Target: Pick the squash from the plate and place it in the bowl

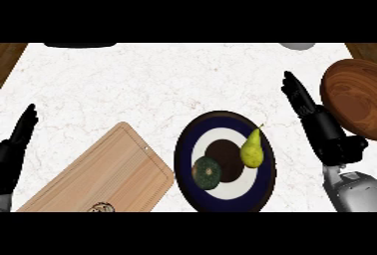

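Note:
A dark green round squash (208,173) lies on the lower left part of a navy and white plate (193,142). Beside it on the same plate leans a yellow-green pear (252,150). The wooden bowl (354,97) sits at the right edge of the counter. My right hand (318,122) stretches between the plate and the bowl, fingers straight and pointing away, holding nothing. At the left edge my left hand (16,144) rests open with fingers up.
A wooden cutting board (103,177) lies left of the plate, with a small round logo (101,207) at its near edge. A dark item (80,45) and a pale one (296,46) sit at the far edge of the white marble counter.

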Action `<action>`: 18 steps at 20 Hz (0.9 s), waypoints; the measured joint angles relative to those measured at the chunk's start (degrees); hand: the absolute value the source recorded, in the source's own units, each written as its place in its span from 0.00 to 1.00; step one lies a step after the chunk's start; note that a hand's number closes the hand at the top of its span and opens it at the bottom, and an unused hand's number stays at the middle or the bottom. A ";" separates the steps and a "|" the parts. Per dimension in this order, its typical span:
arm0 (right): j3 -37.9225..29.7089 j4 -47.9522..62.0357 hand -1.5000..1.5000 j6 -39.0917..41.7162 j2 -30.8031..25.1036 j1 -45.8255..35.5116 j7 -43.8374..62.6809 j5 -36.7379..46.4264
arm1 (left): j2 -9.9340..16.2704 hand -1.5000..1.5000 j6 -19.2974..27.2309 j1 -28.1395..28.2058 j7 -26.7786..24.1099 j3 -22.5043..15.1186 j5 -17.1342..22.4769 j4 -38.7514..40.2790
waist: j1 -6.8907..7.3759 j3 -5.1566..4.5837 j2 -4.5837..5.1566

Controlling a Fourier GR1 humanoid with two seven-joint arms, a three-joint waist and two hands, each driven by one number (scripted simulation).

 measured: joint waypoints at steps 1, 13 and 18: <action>-0.02 -0.45 1.00 0.47 0.03 -0.54 0.04 0.06 | -0.37 0.50 -0.16 -0.50 0.48 0.05 0.13 0.04 | 0.19 0.24 -0.33; 8.35 -12.00 0.00 -2.46 -7.70 4.14 -0.17 20.93 | -6.24 0.50 1.11 -5.85 7.83 0.78 5.22 -2.15 | -1.74 0.82 -2.33; 13.74 -20.92 0.00 -8.55 -9.17 18.46 -2.17 32.05 | -6.77 0.50 0.67 -6.41 10.86 0.99 5.67 -4.53 | -0.77 1.00 -2.07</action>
